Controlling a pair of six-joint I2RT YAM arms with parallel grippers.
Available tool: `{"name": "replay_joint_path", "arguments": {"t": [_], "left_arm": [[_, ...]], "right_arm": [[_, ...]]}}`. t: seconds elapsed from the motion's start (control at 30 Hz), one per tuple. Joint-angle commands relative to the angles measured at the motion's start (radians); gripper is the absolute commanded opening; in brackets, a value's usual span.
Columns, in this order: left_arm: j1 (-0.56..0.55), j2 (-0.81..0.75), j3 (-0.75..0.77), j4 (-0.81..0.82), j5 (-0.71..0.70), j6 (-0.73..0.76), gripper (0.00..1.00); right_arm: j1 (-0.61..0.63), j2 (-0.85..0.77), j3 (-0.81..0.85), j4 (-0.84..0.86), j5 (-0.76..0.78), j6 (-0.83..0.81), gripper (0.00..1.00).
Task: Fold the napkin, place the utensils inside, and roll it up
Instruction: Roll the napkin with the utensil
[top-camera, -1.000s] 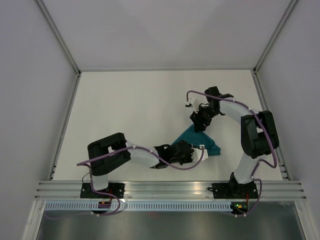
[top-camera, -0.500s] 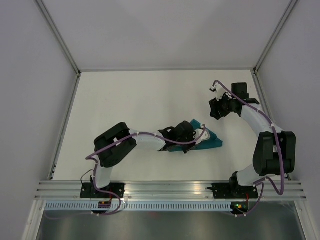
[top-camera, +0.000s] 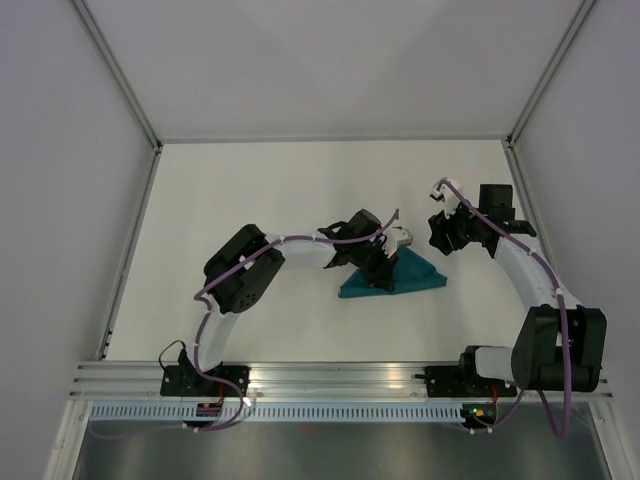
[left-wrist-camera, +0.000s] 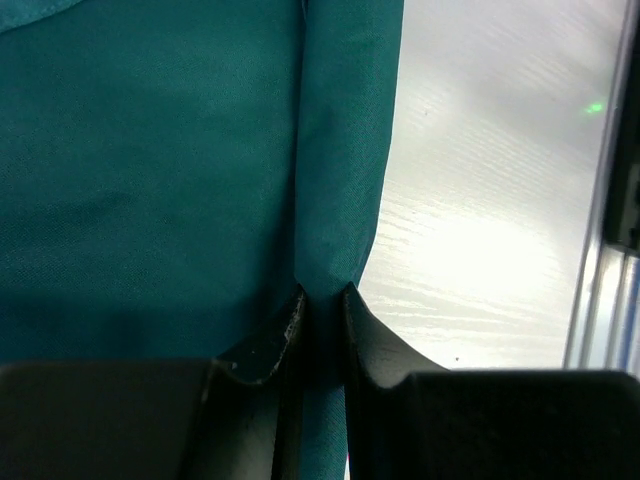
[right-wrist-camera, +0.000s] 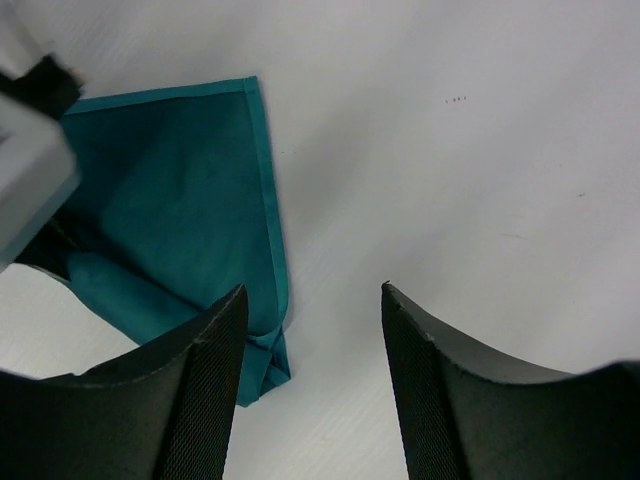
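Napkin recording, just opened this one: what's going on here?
The left end effector is shut on a folded edge of the teal napkin, which lies as a folded triangle on the white table. The right end effector stands open off to the napkin's right, above bare table, holding nothing. No knife is visible in any view, so whether it is inside the fold cannot be told.

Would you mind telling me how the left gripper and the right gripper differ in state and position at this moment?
The left gripper is shut on a fold of the napkin; the right gripper is open and holds nothing. The left gripper sits over the napkin, while the right gripper hangs mostly above bare table, beside the napkin's edge. Both are black and close to the napkin.
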Motion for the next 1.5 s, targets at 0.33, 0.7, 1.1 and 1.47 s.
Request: {"name": "replay_joint_path", "arguments": {"t": [0.33,0.7,1.1,1.47], "left_arm": [[0.111,0.204,0.093,-0.405,0.08,-0.116,0.02],[0.165,0.242,0.095,-0.465,0.144,-0.138,0.02],[0.191,0.265,0.091,-0.491,0.187,-0.136,0.02],[0.192,0.273,0.102,-0.497,0.204,-0.135,0.03]], "right_arm": [[0.03,-0.042,-0.043,-0.232,-0.246,-0.343,0.6],[0.303,-0.039,-0.161,-0.096,-0.114,-0.412,0.62],[0.516,0.024,-0.221,0.057,0.031,-0.364,0.63],[0.627,0.087,-0.227,0.133,0.102,-0.325,0.63]]}}
